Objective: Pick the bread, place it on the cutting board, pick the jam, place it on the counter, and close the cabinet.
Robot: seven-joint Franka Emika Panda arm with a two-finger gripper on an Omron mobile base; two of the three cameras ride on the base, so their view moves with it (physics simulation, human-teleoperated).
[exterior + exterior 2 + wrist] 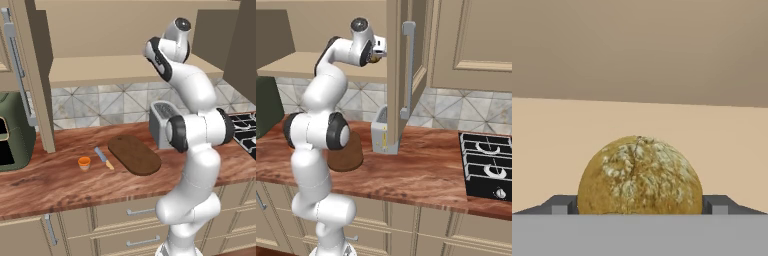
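Bread (640,175) sits between your gripper (640,209) tips on the cabinet (125,70) shelf; whether they grip it you cannot tell.

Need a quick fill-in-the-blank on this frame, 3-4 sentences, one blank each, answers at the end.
1. In the hand view, the bread sits between the two dark ____ of the gripper.
2. The jam stands on the ____, left of the cutting board.
3. The wooden-handled knife lies between the jam and the ____.
4. The cabinet doors are ____.

Missing words: finger tips; counter; cutting board; open
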